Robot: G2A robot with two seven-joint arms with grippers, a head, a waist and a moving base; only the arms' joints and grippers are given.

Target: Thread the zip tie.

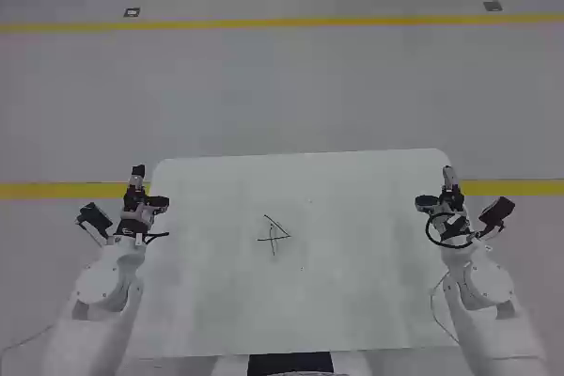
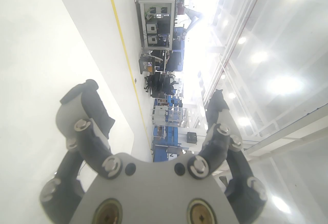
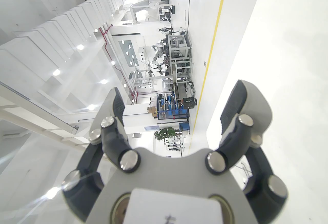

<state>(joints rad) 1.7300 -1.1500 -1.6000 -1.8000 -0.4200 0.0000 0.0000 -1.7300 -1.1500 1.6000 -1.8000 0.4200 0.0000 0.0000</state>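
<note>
Left gripper (image 1: pixel 136 175) — released, holding nothing — sits at the left edge of the desk (image 1: pixel 357 301). Right gripper (image 1: pixel 448 175), also released, sits at the right edge. The zip tie (image 1: pixel 274 235) lies near the desk's middle — well apart from both.

Thin dark plastic zip ties (image 1: pixel 274 235) lie flat near the middle of a white table (image 1: pixel 357 310), well apart from its edges. Their slender straps cross one another in a loose figure like the letter A. How many straps make up the figure, and whether any tip is passed through a head, cannot be told.
</note>
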